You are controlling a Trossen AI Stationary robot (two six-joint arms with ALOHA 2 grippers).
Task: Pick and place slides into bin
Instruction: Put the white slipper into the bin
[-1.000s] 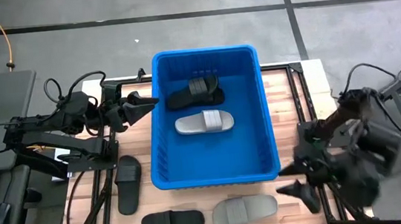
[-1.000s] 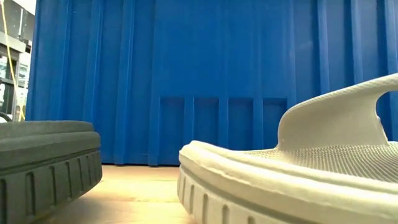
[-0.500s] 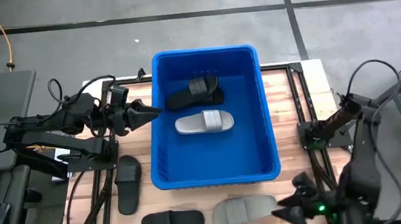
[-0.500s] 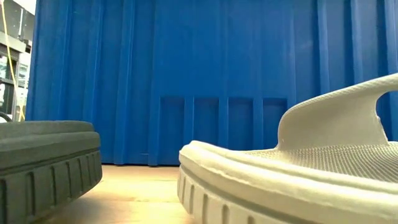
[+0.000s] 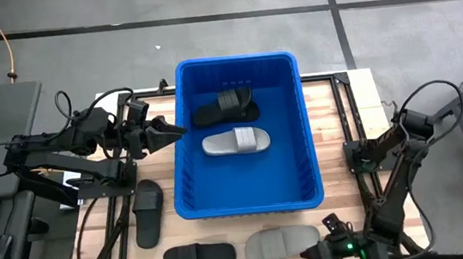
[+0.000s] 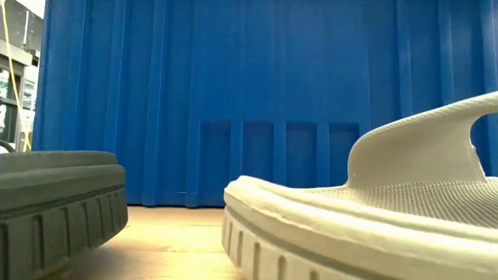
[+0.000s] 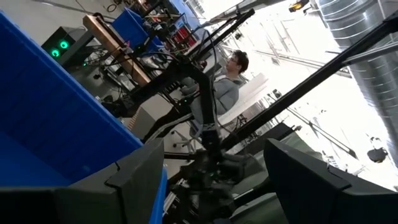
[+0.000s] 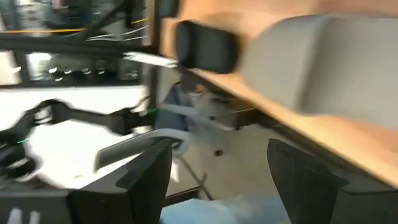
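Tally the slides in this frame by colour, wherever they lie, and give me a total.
Black slides: 3, one in the bin at, two on the table at and.
Light grey slides: 2, one in the bin at, one on the table at.
Total: 5 slides, 2 binned and 3 still out.

two slides (image 5: 232, 122) lie in the bin (image 5: 182, 126) at table (image 5: 330, 106) centre; three slides (image 5: 200, 255) lie outside it, to its left and along the table's front edge.
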